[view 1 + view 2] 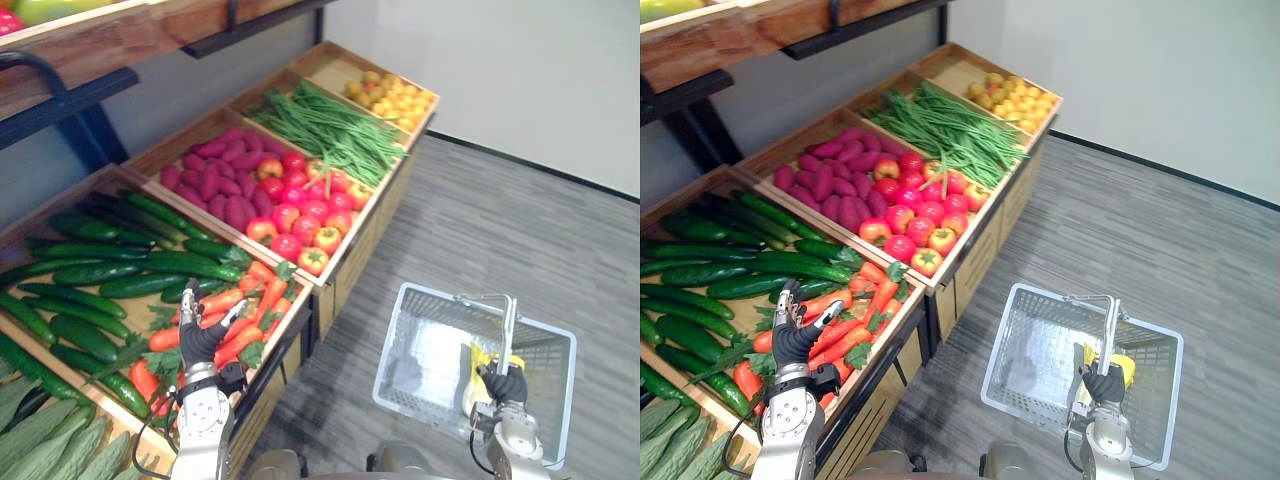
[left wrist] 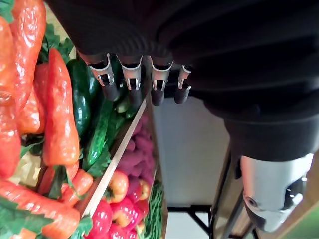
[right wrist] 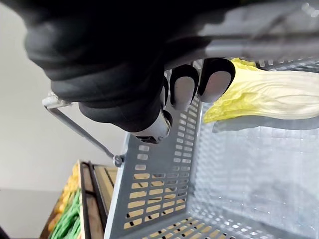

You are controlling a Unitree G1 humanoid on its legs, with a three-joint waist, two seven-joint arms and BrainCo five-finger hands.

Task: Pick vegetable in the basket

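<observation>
While my right hand (image 1: 503, 384) clenches the basket (image 1: 440, 296) handle (image 1: 509, 325) | left hand (image 1: 197, 340) released, hovering over carrots (image 1: 240, 312) well left of the basket | I should wrap 1 carrot mid-body, clear of neighbours.

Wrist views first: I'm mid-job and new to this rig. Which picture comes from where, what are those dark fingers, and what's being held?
This is a two-armed humanoid robot. The two wide pictures come from its head, looking down at a produce stand with cucumbers, carrots and green beans. Each close picture comes from a camera on one wrist, so the dark fingers are the robot's own. The left hand is open above the carrots, holding nothing. The right hand is curled round the handle of the grey basket, which already holds a yellow-green cabbage.
</observation>
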